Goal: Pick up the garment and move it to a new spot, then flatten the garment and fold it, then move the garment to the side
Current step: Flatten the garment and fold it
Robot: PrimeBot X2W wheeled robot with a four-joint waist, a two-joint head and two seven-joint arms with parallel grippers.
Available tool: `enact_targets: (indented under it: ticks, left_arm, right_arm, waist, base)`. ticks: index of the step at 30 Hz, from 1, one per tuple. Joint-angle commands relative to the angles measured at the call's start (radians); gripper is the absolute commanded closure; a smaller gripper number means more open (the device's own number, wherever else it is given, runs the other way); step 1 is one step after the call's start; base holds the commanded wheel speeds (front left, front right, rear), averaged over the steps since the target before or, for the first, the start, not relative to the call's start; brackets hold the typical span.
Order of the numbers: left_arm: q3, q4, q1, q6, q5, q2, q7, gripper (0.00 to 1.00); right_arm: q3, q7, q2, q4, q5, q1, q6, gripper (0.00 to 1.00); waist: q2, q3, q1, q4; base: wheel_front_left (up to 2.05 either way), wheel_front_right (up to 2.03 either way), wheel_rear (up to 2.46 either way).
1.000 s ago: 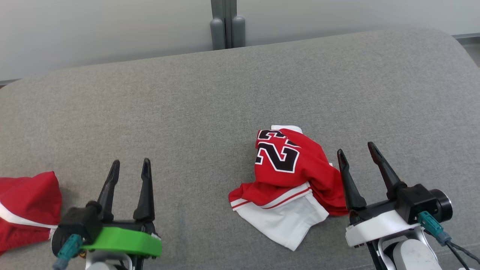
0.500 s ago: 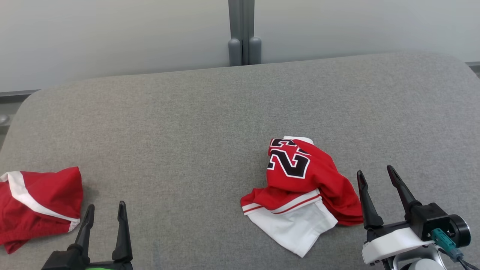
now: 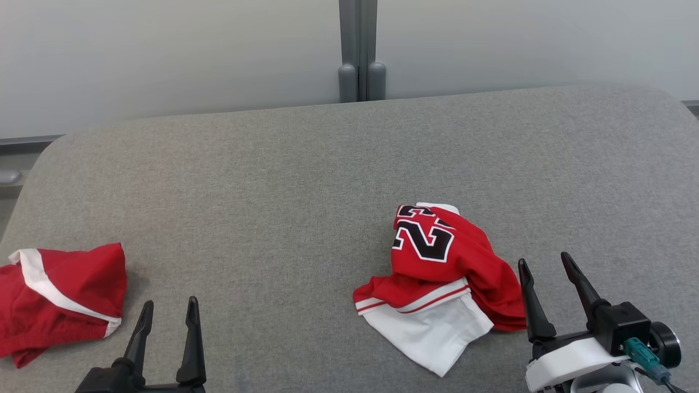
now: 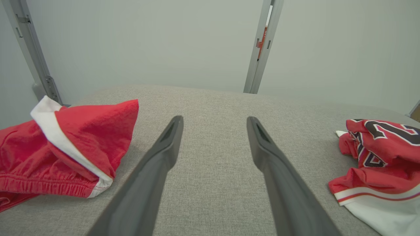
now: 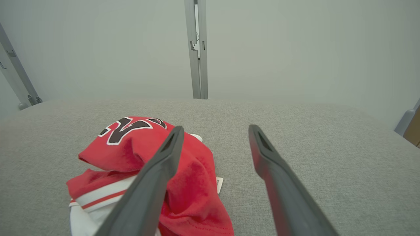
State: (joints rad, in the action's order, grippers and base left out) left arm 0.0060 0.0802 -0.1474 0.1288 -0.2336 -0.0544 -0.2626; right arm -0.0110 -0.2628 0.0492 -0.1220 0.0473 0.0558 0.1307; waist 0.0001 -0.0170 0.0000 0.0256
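A crumpled red garment (image 3: 448,262) with black numbers and a white panel lies right of centre on the grey cushion (image 3: 262,185). The left wrist view has the garment (image 4: 384,154) at its right edge. My right gripper (image 3: 544,260) stands open just right of the heap, its left finger close to the red cloth's edge and nothing between the fingers. In the right wrist view the garment (image 5: 128,147) lies left of and under my right gripper's (image 5: 216,128) left finger. My left gripper (image 3: 169,303) is open and empty at the lower left, and the left wrist view shows this gripper (image 4: 215,119) over bare cushion.
A second red piece with a white stripe (image 3: 65,295) lies bunched at the cushion's left edge, left of my left gripper, and it shows as red cloth (image 4: 65,141) in the left wrist view. A grey post (image 3: 357,49) and a pale wall stand behind the cushion.
The head camera has shifted, so the whole picture slid down and right. Both grippers have drawn back toward me, the left one more. The garment lies as before.
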Motion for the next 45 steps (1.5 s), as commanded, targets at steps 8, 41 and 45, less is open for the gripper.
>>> enact_targets:
  ticks: [8, 41, 45]
  left_arm:
    - [-0.019, 0.007, -0.01, 0.003, -0.003, -0.017, -0.003, 0.0]
    - [-0.549, 0.578, 0.399, 0.003, -0.44, -0.007, 0.223, 0.0]
    - [-0.585, 0.624, 0.411, 0.002, -0.502, -0.002, 0.234, 0.0]
  right_arm:
    - [-0.001, -0.003, 0.002, -0.004, 0.014, -0.005, 0.0, 0.0]
    - [-0.047, -0.003, 0.002, 0.023, 0.044, -0.082, 0.0, 0.0]
    - [-0.049, -0.003, 0.002, 0.022, 0.047, -0.084, 0.0, 0.0]
  waist:
    - [-0.0001, 0.002, 0.0, 0.001]
    - [-0.0001, -0.119, 0.0, -0.181]
    - [-0.0001, -0.123, 0.0, -0.195]
  base:
    - [0.0, 0.0, 0.0]
    - [0.0, 0.0, 0.0]
    - [0.0, 0.0, 0.0]
